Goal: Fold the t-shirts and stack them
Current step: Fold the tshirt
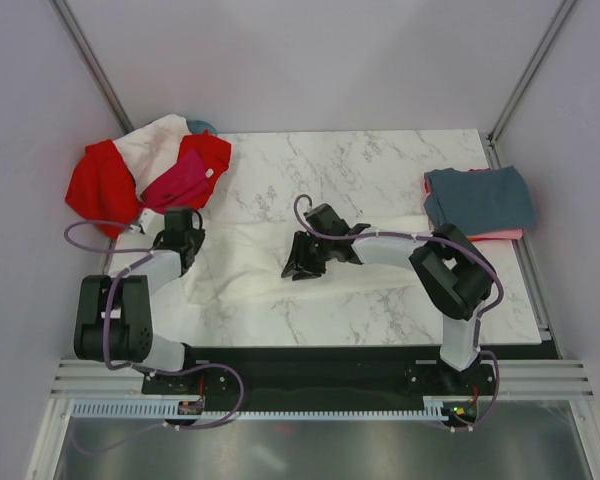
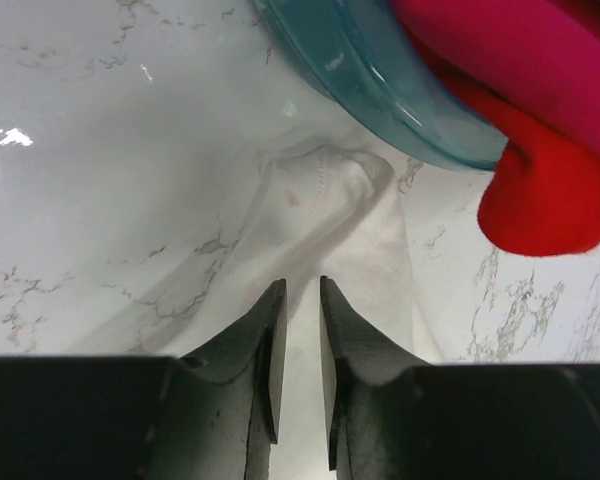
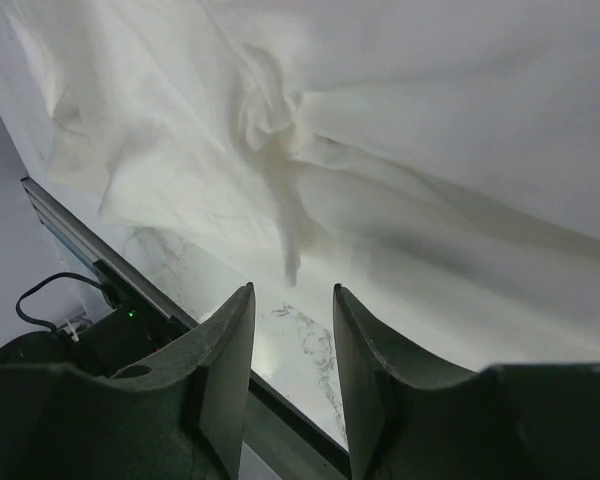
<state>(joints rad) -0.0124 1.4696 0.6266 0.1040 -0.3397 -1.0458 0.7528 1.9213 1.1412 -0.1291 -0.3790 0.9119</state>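
A white t-shirt (image 1: pixel 248 268) lies spread and wrinkled on the marble table between my grippers. My left gripper (image 1: pixel 185 238) is at its left corner. In the left wrist view the jaws (image 2: pixel 300 285) are nearly together, with white cloth (image 2: pixel 340 220) rising in a ridge into the gap. My right gripper (image 1: pixel 302 262) is at the shirt's middle, near its front edge. In the right wrist view it (image 3: pixel 292 290) is open and empty over the edge of the cloth (image 3: pixel 380 120). Red (image 1: pixel 100 185), white (image 1: pixel 155 140) and magenta (image 1: pixel 180 180) shirts are heaped at the back left. A folded slate grey-blue shirt (image 1: pixel 478 198) lies on a coral pink one (image 1: pixel 495 235) at the right.
The round teal basket (image 2: pixel 380 90) sits under the heap of shirts, close ahead of my left gripper, with red cloth (image 2: pixel 540 190) and magenta cloth (image 2: pixel 520 50) hanging over its rim. The table's dark front rail (image 3: pixel 130 260) and a cable (image 3: pixel 40 290) are just below my right gripper.
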